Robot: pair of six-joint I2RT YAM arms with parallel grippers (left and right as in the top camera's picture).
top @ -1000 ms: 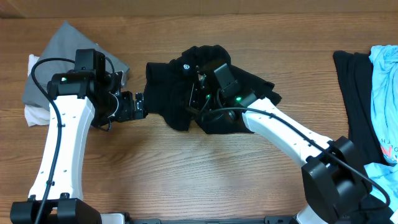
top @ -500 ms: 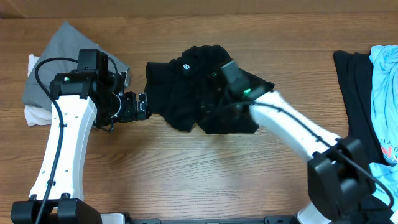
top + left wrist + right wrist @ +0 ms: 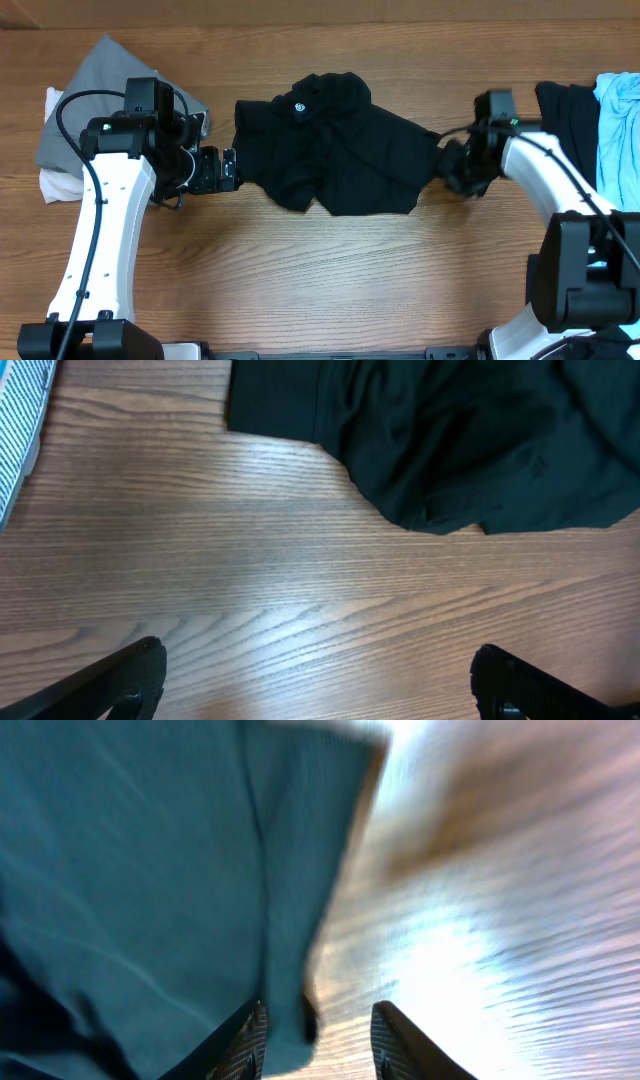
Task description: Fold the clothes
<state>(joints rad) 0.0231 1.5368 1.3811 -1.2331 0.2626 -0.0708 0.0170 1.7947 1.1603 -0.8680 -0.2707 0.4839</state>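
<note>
A black T-shirt (image 3: 340, 150) with a small white round logo (image 3: 299, 108) lies crumpled in the middle of the table. My left gripper (image 3: 228, 168) is open and empty just off the shirt's left edge. In the left wrist view its fingers (image 3: 320, 685) are spread wide over bare wood, with the shirt (image 3: 450, 450) ahead. My right gripper (image 3: 447, 165) is at the shirt's right corner. In the right wrist view its fingers (image 3: 322, 1040) are apart, and the shirt's edge (image 3: 150, 870) lies against the left finger.
A grey garment (image 3: 100, 90) lies on a white cloth (image 3: 55, 185) at the back left. A black garment (image 3: 570, 140) and a light-blue one (image 3: 620, 130) lie at the right edge. A striped edge (image 3: 20, 420) shows at the top left of the left wrist view.
My right arm has swung from over the middle of the shirt out to its right corner. The left arm has barely moved. The shirt looks unchanged.
</note>
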